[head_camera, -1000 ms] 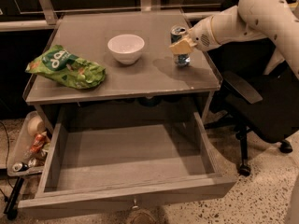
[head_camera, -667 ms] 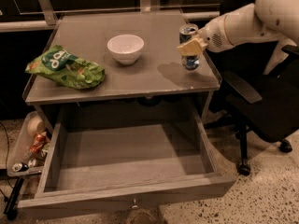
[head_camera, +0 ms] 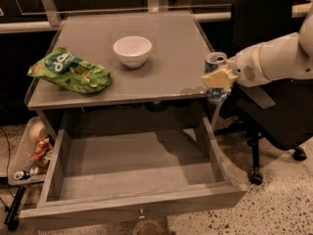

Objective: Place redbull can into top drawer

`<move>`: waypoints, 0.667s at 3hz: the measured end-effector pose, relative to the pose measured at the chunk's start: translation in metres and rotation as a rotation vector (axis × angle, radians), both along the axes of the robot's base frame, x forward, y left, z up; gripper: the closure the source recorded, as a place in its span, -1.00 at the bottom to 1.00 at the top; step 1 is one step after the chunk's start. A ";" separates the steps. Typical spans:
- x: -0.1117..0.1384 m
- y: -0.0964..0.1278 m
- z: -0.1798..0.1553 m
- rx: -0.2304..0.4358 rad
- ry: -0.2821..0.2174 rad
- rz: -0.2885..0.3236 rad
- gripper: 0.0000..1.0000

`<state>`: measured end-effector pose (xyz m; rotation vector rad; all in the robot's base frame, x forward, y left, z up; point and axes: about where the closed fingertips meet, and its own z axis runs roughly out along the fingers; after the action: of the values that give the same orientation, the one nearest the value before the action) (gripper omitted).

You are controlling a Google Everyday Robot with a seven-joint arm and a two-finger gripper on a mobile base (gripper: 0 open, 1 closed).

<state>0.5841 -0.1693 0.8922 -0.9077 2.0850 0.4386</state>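
Observation:
My gripper (head_camera: 216, 78) is shut on the redbull can (head_camera: 215, 62), a slim blue-and-silver can with a silver top. It holds the can upright in the air just off the right front corner of the grey table (head_camera: 166, 77), above the right wall of the drawer. The top drawer (head_camera: 132, 199) is pulled fully open below the tabletop, wide and shallow, with a small knob at its front centre. Nothing shows on its floor. My white arm reaches in from the right.
A white bowl (head_camera: 132, 50) and a green snack bag (head_camera: 68, 71) lie on the tabletop. A tray of trash with crushed cans (head_camera: 29, 153) hangs at the lower left. A black office chair (head_camera: 274, 106) stands right of the table.
My gripper has carried the can forward and right, past the table's right front corner.

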 end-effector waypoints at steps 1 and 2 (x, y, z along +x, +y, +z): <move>-0.007 0.002 0.004 0.013 -0.002 0.005 1.00; -0.034 0.013 -0.005 0.065 0.013 -0.006 1.00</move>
<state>0.5504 -0.1560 0.8869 -0.8622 2.0727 0.5079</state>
